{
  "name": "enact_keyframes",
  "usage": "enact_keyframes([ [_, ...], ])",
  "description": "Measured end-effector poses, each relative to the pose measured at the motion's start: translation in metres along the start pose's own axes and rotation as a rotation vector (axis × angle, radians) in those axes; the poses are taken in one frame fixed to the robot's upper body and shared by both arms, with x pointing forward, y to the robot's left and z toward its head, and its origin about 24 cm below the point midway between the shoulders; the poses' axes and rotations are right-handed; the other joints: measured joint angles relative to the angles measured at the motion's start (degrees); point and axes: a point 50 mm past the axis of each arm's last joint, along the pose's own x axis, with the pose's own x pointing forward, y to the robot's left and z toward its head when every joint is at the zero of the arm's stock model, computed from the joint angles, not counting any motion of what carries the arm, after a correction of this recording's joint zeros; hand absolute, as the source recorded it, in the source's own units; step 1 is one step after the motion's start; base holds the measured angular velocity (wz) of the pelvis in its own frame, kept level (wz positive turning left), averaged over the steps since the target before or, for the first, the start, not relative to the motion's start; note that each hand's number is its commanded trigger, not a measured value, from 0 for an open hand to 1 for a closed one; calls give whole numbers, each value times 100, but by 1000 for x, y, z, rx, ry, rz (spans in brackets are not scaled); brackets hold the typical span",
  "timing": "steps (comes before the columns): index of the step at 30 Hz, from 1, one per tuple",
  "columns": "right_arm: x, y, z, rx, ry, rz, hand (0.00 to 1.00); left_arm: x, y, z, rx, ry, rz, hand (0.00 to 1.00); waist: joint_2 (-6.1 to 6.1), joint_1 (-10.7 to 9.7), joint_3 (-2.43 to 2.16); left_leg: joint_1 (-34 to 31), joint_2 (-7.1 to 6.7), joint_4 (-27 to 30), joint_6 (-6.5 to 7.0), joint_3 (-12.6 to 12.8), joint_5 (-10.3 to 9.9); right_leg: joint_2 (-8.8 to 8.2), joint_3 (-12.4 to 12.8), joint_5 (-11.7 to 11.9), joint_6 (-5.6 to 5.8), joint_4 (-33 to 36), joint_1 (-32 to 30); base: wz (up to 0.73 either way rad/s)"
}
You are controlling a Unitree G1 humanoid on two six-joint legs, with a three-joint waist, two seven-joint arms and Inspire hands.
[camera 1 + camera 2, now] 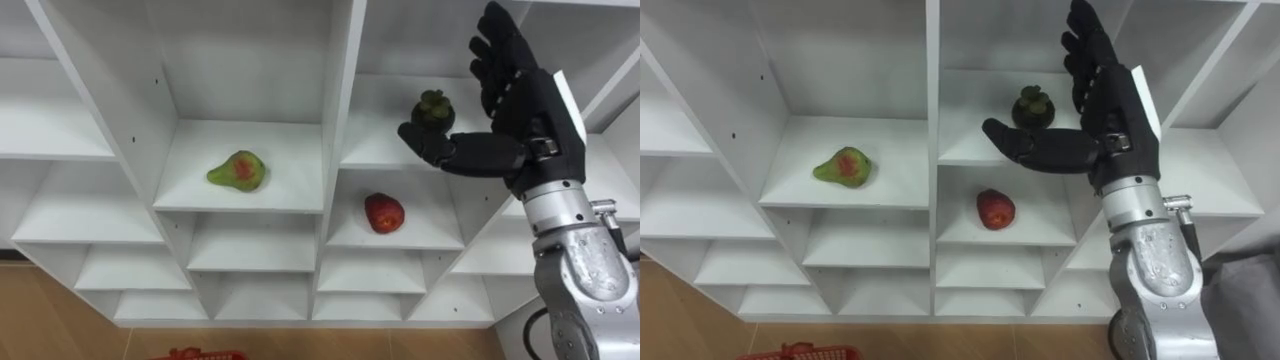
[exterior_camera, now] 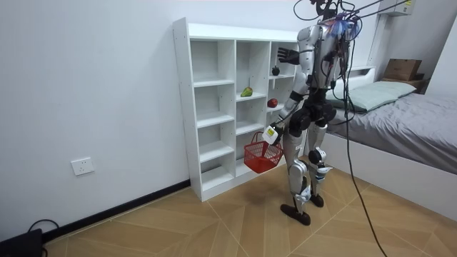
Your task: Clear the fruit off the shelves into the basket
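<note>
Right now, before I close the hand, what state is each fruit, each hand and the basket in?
dark fruit: on the upper shelf, not grasped
right hand: open, raised near the dark fruit
green-red fruit: lying on its shelf, untouched
red fruit: on the lower shelf, untouched
red basket: hanging from the left hand, contents unclear

I find the bay (image 1: 400, 150) round the mangosteen (image 1: 434, 108) open at the front, right hand (image 1: 520, 105) near it. Upright divider (image 1: 340, 100) walls its left side.

Matt white closet (image 1: 340, 90), wooden floor (image 2: 214, 228)
</note>
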Motion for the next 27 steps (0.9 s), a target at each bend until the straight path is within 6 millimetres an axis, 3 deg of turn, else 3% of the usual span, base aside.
enact_keyframes([
  [14,8,-6,-20,-6,80,-72,0,1,-1,2,-3,-2,-12,100,20,142,24,-1,-7,12,0,-133,1,-17,-105,-1,1,-6,81,4],
  [27,8,-15,-38,-81,162,-102,0,0,0,-1,-4,6,10,100,-2,275,16,-10,-27,21,5,-183,5,-48,-238,-5,8,-79,119,1],
])
